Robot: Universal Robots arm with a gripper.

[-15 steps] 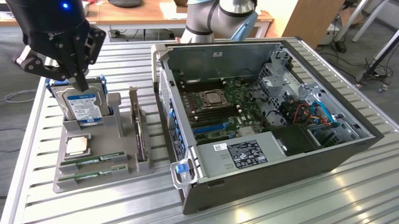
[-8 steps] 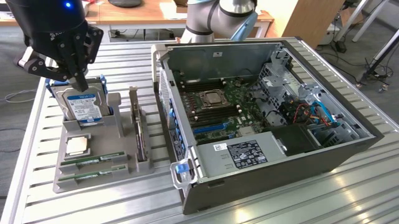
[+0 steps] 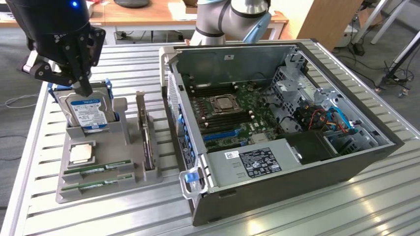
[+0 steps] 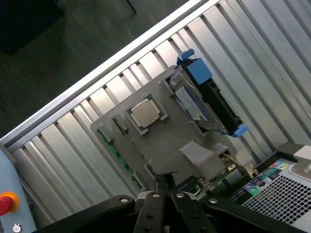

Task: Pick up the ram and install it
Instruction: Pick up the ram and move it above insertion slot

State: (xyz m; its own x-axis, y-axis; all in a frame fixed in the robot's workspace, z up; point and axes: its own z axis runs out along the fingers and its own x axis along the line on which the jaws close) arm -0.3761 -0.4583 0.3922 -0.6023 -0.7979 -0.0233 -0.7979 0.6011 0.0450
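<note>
Ram (image 3: 98, 168), lower left in the exterior view, is judged light, stiff, fragile, best gripped across its flat faces; the tool (image 3: 83, 91) is closed, empty.

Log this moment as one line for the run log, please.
gripper: shut, empty | place: over parts tray, by hard drive | ram sticks: two, lying in tray, not gripped | computer case: open

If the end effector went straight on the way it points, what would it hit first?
Probably the gray parts tray, on bare surface between the processor chip and the expansion card, judging from the end effector in the wrist view; depth is unclear.
</note>
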